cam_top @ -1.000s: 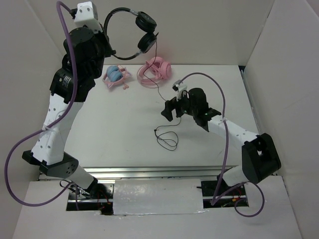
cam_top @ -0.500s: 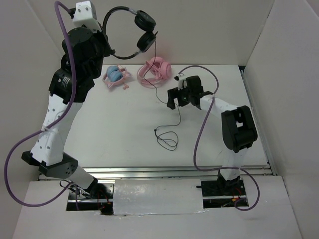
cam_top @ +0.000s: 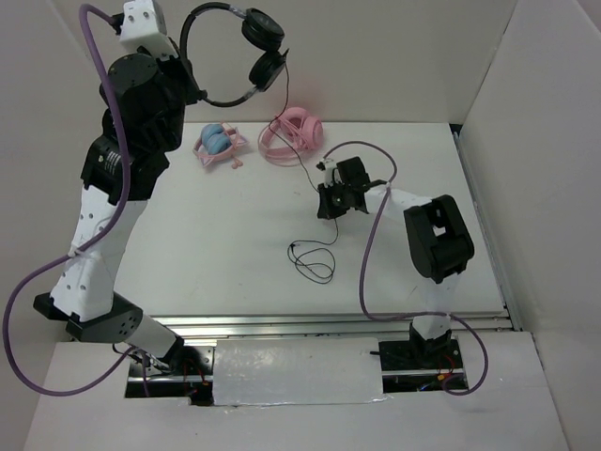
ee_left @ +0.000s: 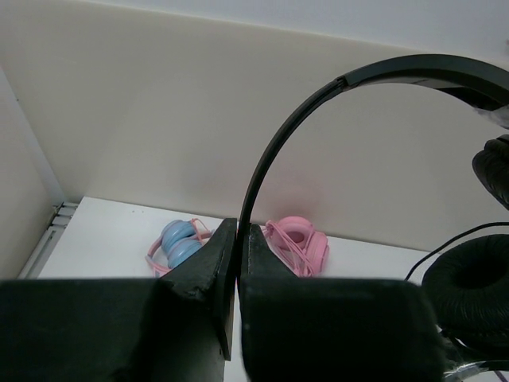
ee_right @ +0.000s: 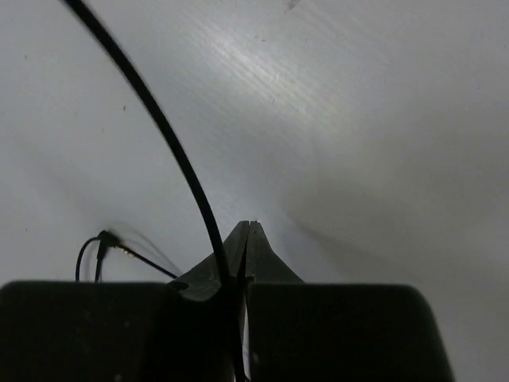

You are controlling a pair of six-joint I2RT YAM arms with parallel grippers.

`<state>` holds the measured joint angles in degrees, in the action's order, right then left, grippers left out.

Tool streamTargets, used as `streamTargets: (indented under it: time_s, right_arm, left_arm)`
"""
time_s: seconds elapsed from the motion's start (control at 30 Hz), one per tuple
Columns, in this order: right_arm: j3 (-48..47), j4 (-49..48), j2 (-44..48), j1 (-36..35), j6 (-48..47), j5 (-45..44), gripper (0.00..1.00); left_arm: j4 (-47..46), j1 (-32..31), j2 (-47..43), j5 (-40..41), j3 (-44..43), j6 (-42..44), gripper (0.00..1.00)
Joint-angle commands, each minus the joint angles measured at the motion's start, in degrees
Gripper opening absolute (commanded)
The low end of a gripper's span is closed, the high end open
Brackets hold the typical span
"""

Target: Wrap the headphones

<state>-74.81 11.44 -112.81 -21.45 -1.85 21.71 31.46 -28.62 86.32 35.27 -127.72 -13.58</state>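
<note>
Top view: The left claw [cam_top: 195,94] is clenched on the thin headband [cam_top: 191,42] of the black headphones [cam_top: 254,52] and holds them high in the air. Both earcups hang just beyond its tips, with the all-pink headphones [cam_top: 293,132] and the pink-and-blue pair [cam_top: 218,141] on the table [cam_top: 188,244] far below. The cable [cam_top: 315,258] drops from the earcups to the right claw [cam_top: 331,199], which sits low over the table. From there it trails on to a loose loop lying on the near side of that claw.

Left wrist view: The left claw [ee_left: 237,232] has its jaws pressed together on the headband [ee_left: 302,103], which arches up and away to the right of the tips. One round earcup [ee_left: 469,294] hangs low to the right.

Right wrist view: The right claw [ee_right: 249,231] is closed to a sliver. The cable [ee_right: 159,127] sweeps in from the upper left and slips between the jaws just behind the tips, so it appears pinched there. The plug end [ee_right: 103,239] lies on the table to the claw's left.

The step in hand looks like securing the cable, with winding not yet begun. The next move probably calls for the right claw to carry the slack up and around the headband or earcups. The left claw would need to hold the headphones steady, and the thin cable must not slide out of the pinch.
</note>
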Motion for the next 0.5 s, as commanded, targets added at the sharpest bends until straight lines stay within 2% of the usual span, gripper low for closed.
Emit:
streamTargets:
  time_s: [0.0,0.07,0.1,0.2,0.37,0.47]
  right_arm:
    - [9.4,-1.9,10.6,-2.6,4.7,-2.8,0.00]
    - [15.5,-5.3,16.0,-5.3,8.4,-7.8,0.00]
    - [20.0,-5.2,21.4,-8.0,9.7,-13.2,0.00]
    - [24.4,-0.7,31.7,-13.5,14.5,-23.8,0.00]
    - [18.2,13.9,45.0,-22.5,16.3,-37.4,0.00]
    - [13.2,20.2,47.4,-29.1,14.2,-45.2,0.00]
  left_arm:
    - [-6.5,1.1,-0.4,2.7,1.0,-1.4,0.00]
    - [-5.9,2.6,1.5,0.3,2.0,-3.8,0.00]
    - [-5.9,4.6,2.0,-0.6,2.5,-6.0,0.00]
    - [-6.4,7.3,5.4,-0.6,5.7,-8.4,0.00]
    - [-12.4,7.9,10.6,0.3,16.3,-11.0,0.00]
    - [-17.1,7.3,12.4,-2.1,23.1,-11.5,0.00]
